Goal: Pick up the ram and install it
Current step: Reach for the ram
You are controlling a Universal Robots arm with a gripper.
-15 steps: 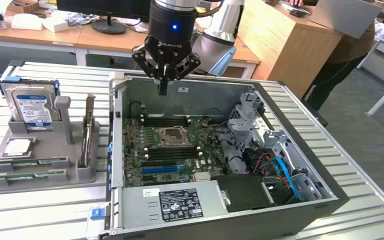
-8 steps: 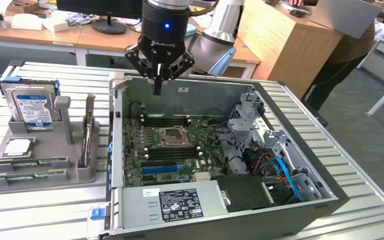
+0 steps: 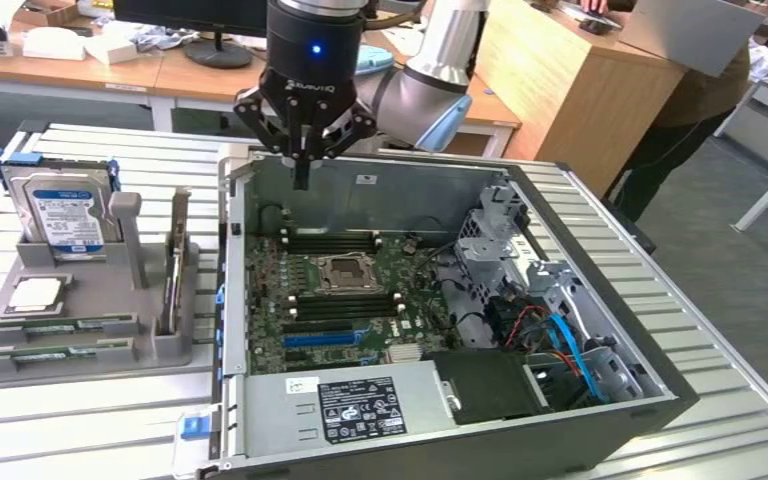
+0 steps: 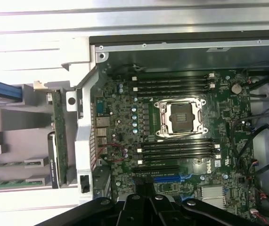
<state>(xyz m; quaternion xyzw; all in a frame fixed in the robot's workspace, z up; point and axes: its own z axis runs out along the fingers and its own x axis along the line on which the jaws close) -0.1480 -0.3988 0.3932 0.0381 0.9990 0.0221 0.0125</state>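
A thin green expansion card (image 3: 173, 262) stands on edge in the grey holder (image 3: 144, 340) at the exterior view's left, and shows as a long green strip (image 4: 58, 132) in the wrist view. Two green ram sticks (image 3: 59, 325) lie flat in the holder's front slots. My gripper (image 3: 301, 176) hangs above the motherboard in the open computer case (image 3: 651, 330), fingers shut together with nothing between them. It is well away from the holder. Below it the motherboard (image 4: 125, 122) has black memory slots (image 4: 174, 84) on either side of the CPU socket (image 4: 179, 117).
A silver hard drive (image 3: 67, 218) with a blue-white label stands at the back of the holder, and a square silver chip (image 3: 35, 292) lies beside it. Power supply (image 3: 357, 405), drive cage (image 3: 498, 225) and cables crowd the case. A person stands at the back right by a wooden desk.
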